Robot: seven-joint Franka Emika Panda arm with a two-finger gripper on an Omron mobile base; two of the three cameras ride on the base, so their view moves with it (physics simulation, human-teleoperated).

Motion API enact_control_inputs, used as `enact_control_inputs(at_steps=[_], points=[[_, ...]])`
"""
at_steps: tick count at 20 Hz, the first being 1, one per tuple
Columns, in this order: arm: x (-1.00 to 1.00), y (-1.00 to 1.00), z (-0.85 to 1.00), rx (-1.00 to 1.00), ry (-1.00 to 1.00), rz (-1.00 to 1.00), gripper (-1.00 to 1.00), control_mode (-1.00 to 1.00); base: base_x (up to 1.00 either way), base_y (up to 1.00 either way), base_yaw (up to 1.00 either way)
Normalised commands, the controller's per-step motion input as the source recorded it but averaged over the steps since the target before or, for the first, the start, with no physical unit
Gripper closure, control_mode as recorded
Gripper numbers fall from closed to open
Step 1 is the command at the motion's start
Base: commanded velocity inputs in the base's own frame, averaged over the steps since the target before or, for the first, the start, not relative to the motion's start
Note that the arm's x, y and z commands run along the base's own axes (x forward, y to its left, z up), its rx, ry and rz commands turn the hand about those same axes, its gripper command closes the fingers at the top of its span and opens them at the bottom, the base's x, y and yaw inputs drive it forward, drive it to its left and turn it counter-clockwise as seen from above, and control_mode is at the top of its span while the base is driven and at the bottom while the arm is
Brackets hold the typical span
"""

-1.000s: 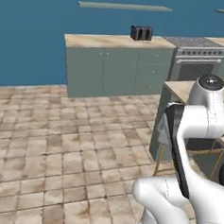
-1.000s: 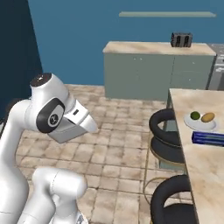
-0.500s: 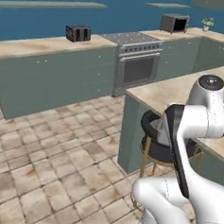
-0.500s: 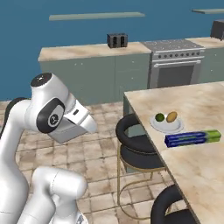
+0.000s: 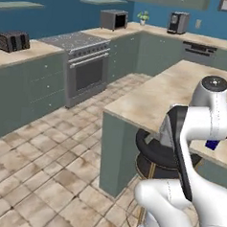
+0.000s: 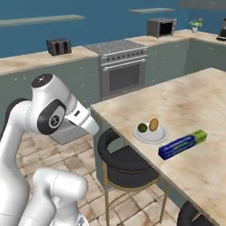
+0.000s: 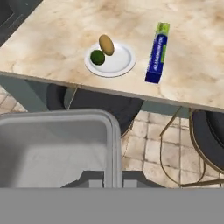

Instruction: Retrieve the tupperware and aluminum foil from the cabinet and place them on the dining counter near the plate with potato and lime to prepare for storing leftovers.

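— On the dining counter (image 6: 194, 110), what is lying there?

— Near its front edge sits a white plate (image 6: 151, 134) with a green lime (image 6: 142, 128) and a brown potato (image 6: 153, 124) side by side on it. Just beside the plate, apart from it, lies the aluminum foil (image 6: 182, 144), a long dark-blue carton with a yellow-green end, flat on the marble. The hand view shows the same group from above: plate (image 7: 117, 61), lime (image 7: 97, 57), potato (image 7: 106, 44), and the foil (image 7: 157, 52) to one side with its blue end nearest the counter edge.

— And the tupperware?

— The tupperware (image 7: 57, 146) is off the counter, up in the air in front of it. In the hand view its translucent grey rim and wall lie low in the picture, right against the gripper (image 7: 109, 177). In the right base view a grey slab (image 6: 66, 132) hangs under the white hand, short of the counter's corner.

— How are the fingers?

— Pressed in as far as they go, pinching the wall of the tupperware; their tips are mostly hidden by it.

— What stands below?

— Dark round stools (image 6: 126, 165) with thin brass legs are tucked under the counter edge, over a beige tiled floor (image 5: 39, 177).

— Farther back?

— A steel range (image 5: 85, 68) between grey-green base cabinets, a toaster (image 6: 58, 46) on the wall counter, and a microwave (image 6: 161, 27) towards the corner.
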Motion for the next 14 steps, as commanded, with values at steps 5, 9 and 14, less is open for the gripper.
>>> enact_control_inputs(at_steps=[5,9,14], points=[[0.00,0.00,0.00,0.00,0.00,0.00,1.00,1.00,0.79,0.48,-0.60],[0.00,0.00,0.00,0.00,0.00,0.00,1.00,1.00,0.70,0.37,-0.64],[0.00,0.00,0.00,0.00,0.00,0.00,1.00,1.00,0.65,0.19,-0.65]])
